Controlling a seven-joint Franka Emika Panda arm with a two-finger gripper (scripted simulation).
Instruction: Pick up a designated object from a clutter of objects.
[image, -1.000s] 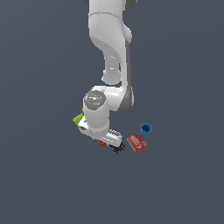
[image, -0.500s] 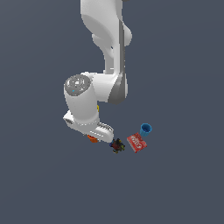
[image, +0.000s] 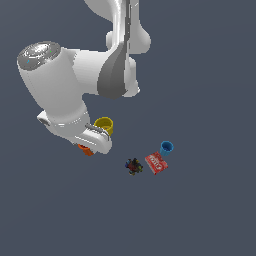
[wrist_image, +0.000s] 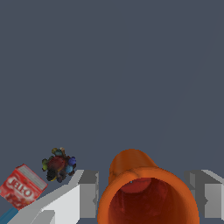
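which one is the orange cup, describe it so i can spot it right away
Start at the big white arm in the exterior view and follow it down to its lower end; the orange cup sits right there, between the two grey fingers in the wrist view. It is the only orange-red cup: the yellow cup is larger, and the blue cup stands by the red box.

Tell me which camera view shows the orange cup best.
The wrist view: the orange cup fills the foreground, open mouth toward the camera, between the gripper fingers. The exterior view shows only a small orange sliver under the arm's hand.
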